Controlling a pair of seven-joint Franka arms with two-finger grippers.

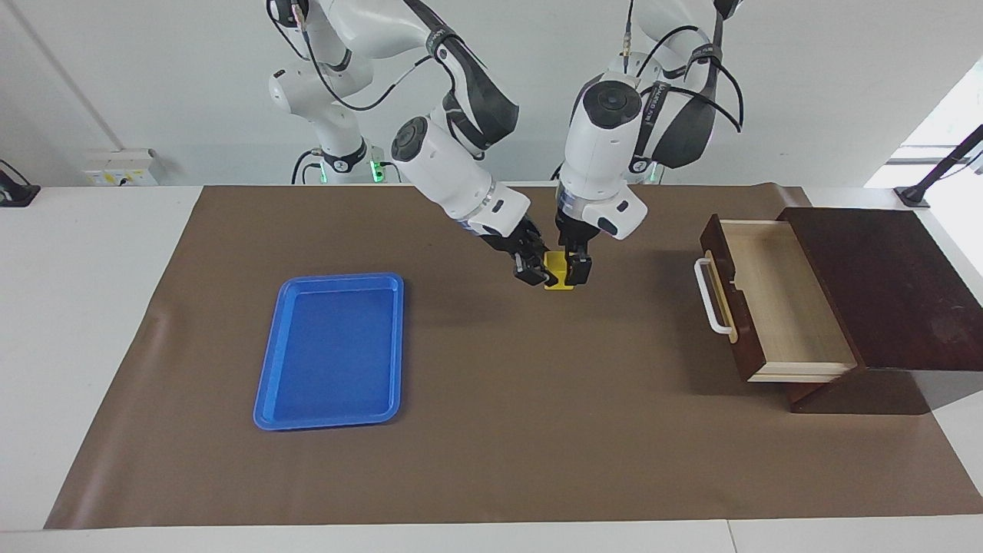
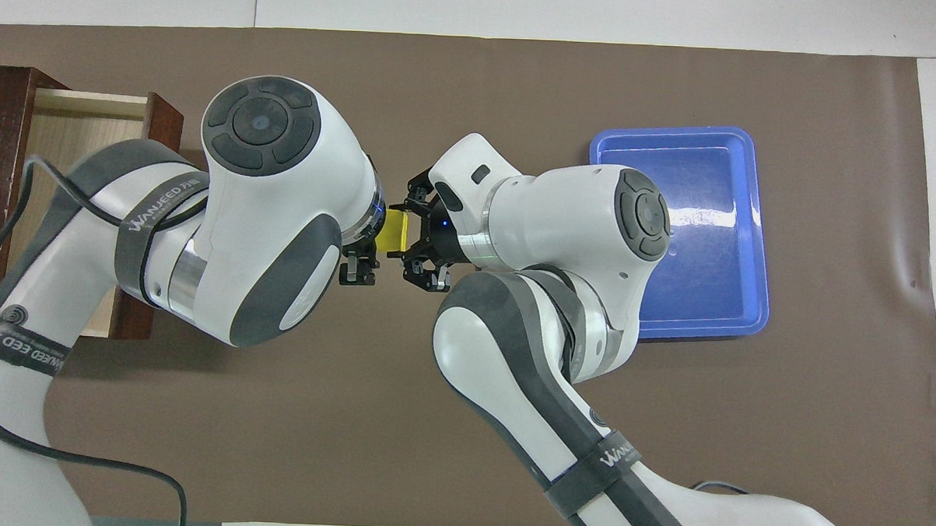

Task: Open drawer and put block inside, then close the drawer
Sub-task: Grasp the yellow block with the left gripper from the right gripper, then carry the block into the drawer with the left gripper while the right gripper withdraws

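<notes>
One small glossy yellow cube (image 1: 558,275), perhaps plastic

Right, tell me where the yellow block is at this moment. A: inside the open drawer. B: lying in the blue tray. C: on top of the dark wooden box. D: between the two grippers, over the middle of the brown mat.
D: the block sits between the left gripper and the right gripper over the mat, while the open drawer and the blue tray hold nothing.
</notes>
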